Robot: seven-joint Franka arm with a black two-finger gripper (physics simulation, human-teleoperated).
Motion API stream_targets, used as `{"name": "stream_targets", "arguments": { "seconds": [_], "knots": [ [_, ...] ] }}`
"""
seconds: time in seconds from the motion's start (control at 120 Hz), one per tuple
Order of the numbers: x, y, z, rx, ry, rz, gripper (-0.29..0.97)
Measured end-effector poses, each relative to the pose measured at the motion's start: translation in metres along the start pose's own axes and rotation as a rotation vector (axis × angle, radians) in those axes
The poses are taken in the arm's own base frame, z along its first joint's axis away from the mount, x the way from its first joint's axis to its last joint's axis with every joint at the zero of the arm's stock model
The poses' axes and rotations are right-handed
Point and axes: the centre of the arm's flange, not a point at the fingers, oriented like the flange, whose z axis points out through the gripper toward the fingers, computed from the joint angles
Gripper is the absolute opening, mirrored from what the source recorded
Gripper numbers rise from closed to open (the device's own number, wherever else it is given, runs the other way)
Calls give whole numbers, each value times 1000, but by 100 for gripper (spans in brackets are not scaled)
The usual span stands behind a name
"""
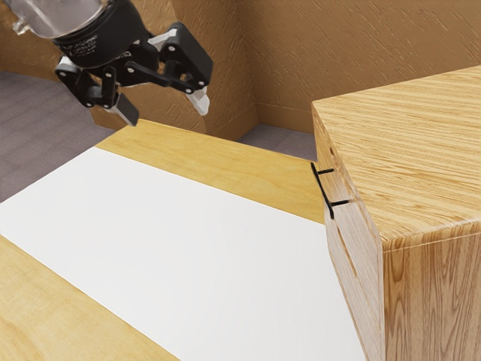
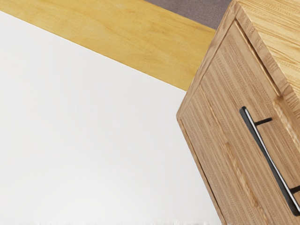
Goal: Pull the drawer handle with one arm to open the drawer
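A light wooden cabinet (image 1: 409, 188) stands at the exterior view's right, on the table. Its front face carries a thin black bar handle (image 1: 325, 189) on the upper drawer, standing out from the wood on two short posts. My black gripper (image 1: 164, 107) hangs in the air at the upper left, well away from the handle, with its fingers spread and nothing between them. In the wrist view the cabinet front (image 2: 234, 145) appears tilted, and the black handle (image 2: 269, 159) runs along the drawer face, far from my hand.
A large white mat (image 1: 173, 248) covers most of the wooden table (image 1: 225, 162). Brown textured walls (image 1: 316, 53) close the back of the scene, with grey floor (image 1: 37, 120) beyond the table's far edge.
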Motion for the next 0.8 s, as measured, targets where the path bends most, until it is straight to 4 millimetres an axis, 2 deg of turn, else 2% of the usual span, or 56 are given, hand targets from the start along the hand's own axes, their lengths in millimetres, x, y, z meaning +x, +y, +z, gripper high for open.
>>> {"name": "stream_targets", "arguments": {
  "seconds": [0.075, 0.1, 0.133, 0.208, 0.317, 0.367, 0.408, 0.475, 0.558, 0.6, 0.675, 0.8],
  "knots": [
    [26, 17, 66, 30, -106, -4, 68],
    [32, 18, 79, 35, -123, -11, 68],
    [36, 17, 86, 39, -129, -23, 68],
    [39, 8, 76, 70, -79, -44, 68],
    [32, 6, 48, 28, -13, -47, 68],
    [35, 6, 50, 31, -2, -59, 68],
    [33, 14, 58, 35, -6, -53, 68],
    [21, 38, 66, 9, -33, -35, 68],
    [13, 44, 80, 15, -61, -105, 68],
    [3, 42, 75, 11, -62, -139, 68],
    [-24, 37, 54, -10, -55, -186, 68],
    [-50, 35, 50, -25, -88, -269, 68]
  ]
}}
